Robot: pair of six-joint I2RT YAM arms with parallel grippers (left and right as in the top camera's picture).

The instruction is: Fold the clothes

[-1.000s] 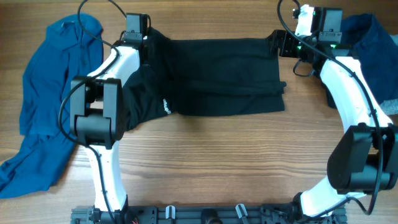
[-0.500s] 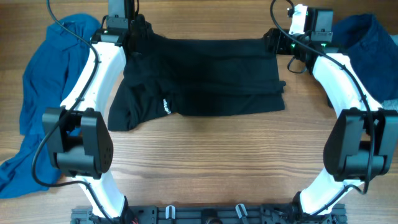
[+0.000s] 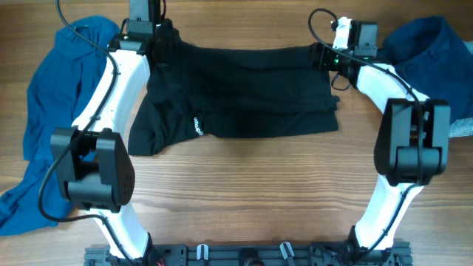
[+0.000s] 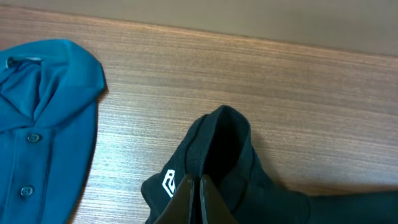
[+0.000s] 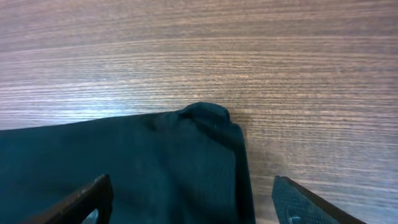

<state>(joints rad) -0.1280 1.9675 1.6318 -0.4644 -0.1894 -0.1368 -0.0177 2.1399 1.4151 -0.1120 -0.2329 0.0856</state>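
Note:
The black top (image 3: 244, 92) lies spread across the far middle of the table, with a small white logo (image 3: 197, 126) near its left side. My left gripper (image 3: 160, 41) is at its far left corner. In the left wrist view this gripper (image 4: 200, 190) is shut on a raised fold of the black top (image 4: 224, 134), beside a white logo (image 4: 168, 184). My right gripper (image 3: 320, 58) is at the far right corner. In its wrist view the fingers (image 5: 92, 198) stand wide apart, open, either side of the black top's corner (image 5: 205, 118).
A bright blue collared shirt (image 3: 55, 111) lies crumpled along the table's left side, close to my left arm; its buttoned front (image 4: 37, 130) shows in the left wrist view. A navy garment (image 3: 436, 48) is heaped at the far right. Bare wood lies in front of the top.
My left arm has stretched toward the far left corner, still holding the top. My right gripper has slid left onto the top's far right corner, its jaws narrowing a little.

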